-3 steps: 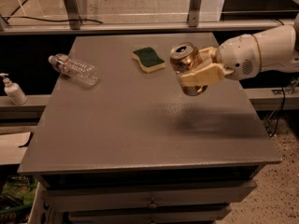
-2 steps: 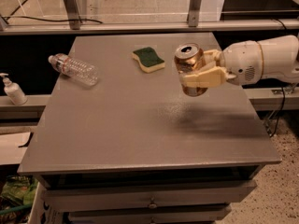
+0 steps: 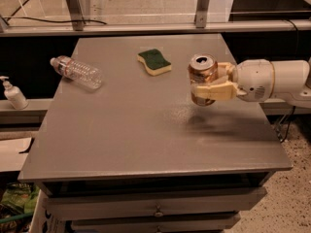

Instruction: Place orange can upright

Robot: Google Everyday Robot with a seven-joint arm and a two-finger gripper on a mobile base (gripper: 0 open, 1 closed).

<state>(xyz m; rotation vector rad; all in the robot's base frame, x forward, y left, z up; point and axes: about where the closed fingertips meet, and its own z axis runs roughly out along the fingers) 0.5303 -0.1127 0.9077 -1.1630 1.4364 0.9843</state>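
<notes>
**Between the jaws: a can held over the table**

Between the jaws of the gripper [image 3: 206, 81] sits the orange can [image 3: 202, 69]. The jaws are closed on its sides, one tan finger [image 3: 216, 90] in front and the other behind it. The can stands up straight, with its silver top facing up. It hangs a little above the grey table [image 3: 146, 144], and its dark shadow [image 3: 206, 124] lies right below the jaws. The white arm [image 3: 272, 79] reaches in from the right edge of the view.

Beyond the jaws, on the side away from the arm and a bit further back, a green and yellow sponge [image 3: 154, 62] lies flat on the table. Further off that same way, well apart from the jaws, a clear plastic bottle [image 3: 77, 72] lies on its side. Past the table's edge, a white soap bottle [image 3: 13, 94] stands on a low ledge.
</notes>
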